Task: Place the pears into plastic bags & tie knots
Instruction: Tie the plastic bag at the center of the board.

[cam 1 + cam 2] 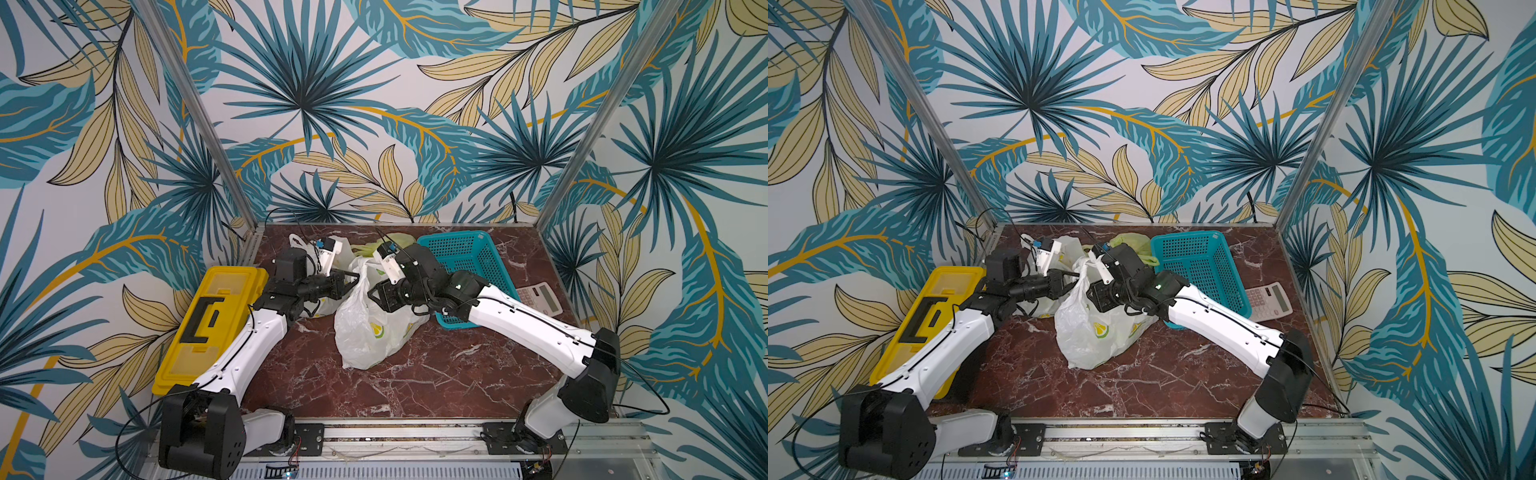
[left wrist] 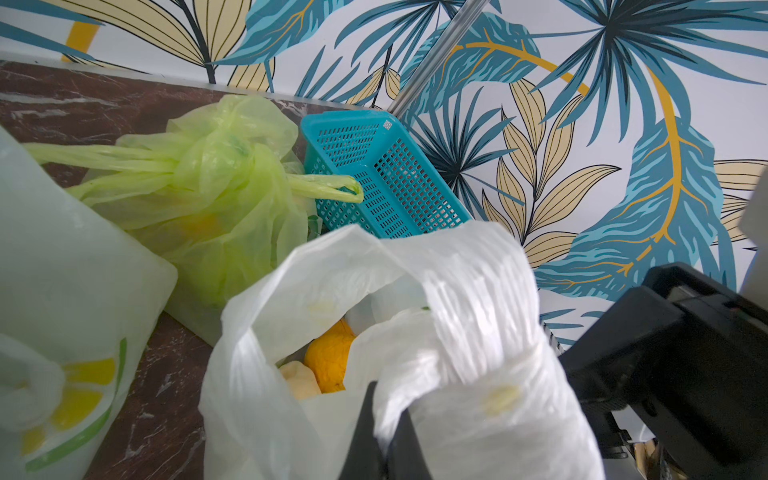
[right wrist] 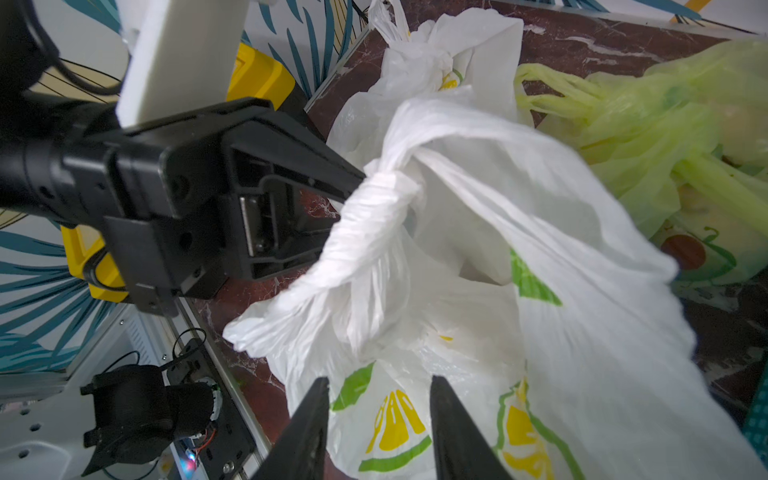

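The white bag (image 1: 374, 328) stood in the centre of the frame in both top views, mouth open and not yet knotted. In the left wrist view a pale pear (image 2: 299, 380) lay inside it, touching an orange fruit (image 2: 328, 365). The left gripper (image 3: 360, 183) was pinched shut on a twisted handle (image 3: 374, 216) and held it up. The right gripper (image 3: 377, 380) hovered over the bag's printed side with its fingers moderately apart and nothing between them.

To tie well, the right gripper probably needed to take the other handle close to the mouth. The left should keep its handle taut, so the thin film would not slip or bunch. Pulling too hard could tip the bag or tear it.

The table (image 1: 415, 382) was crowded at the upper middle of the frame. There a green bag (image 2: 216, 187), already knotted (image 2: 220, 158), touched the teal basket (image 2: 390, 174). A second white bag (image 3: 432, 62) sat just behind the left arm. These left little room to swing the handles. A yellow toolbox (image 1: 208, 324) lay at the left edge and a calculator (image 1: 540, 297) at the right, both apart from the work.
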Controlling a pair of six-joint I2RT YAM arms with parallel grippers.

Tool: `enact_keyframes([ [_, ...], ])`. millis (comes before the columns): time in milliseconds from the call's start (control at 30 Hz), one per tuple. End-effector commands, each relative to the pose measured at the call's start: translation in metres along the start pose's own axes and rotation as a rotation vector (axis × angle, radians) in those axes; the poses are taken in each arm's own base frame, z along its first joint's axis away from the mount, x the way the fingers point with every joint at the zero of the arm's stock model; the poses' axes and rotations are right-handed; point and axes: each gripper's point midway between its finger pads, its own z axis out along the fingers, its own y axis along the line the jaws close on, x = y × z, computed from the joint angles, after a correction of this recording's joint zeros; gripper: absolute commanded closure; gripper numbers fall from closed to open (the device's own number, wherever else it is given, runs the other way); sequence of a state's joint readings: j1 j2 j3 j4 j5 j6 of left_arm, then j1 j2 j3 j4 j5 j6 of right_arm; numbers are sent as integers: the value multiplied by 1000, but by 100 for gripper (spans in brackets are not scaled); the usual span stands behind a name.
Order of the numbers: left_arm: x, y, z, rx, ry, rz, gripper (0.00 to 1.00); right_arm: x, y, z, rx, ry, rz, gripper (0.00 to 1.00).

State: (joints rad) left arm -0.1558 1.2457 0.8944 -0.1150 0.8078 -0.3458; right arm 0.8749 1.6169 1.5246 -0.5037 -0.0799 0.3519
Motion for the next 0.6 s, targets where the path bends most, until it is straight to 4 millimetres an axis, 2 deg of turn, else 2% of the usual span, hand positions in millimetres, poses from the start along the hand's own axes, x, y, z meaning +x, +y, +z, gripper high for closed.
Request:
enact_keyframes([
  [0, 1, -3, 0, 13, 0, 15, 100, -3, 3, 16, -24, -2, 37, 56],
  [133, 4, -3, 2, 9, 6, 12, 100, -12, 9, 30, -43, -8, 63, 53],
  [233, 5, -5, 4, 12, 10, 14, 100, -17, 6, 39, -25, -15, 78, 54],
  [367, 5, -7, 1, 13, 4, 24, 100, -22, 2, 36, -12, -31, 68, 84],
  [400, 4, -8, 1, 11, 2, 28, 100, -21, -1, 33, -5, -30, 64, 89],
  [467, 2, -8, 0, 9, -5, 34, 100, -18, -10, 25, 14, -24, 64, 95],
  [567, -3, -4, -5, -10, -24, 38, 100, -6, -22, 7, 27, -3, 64, 100],
])
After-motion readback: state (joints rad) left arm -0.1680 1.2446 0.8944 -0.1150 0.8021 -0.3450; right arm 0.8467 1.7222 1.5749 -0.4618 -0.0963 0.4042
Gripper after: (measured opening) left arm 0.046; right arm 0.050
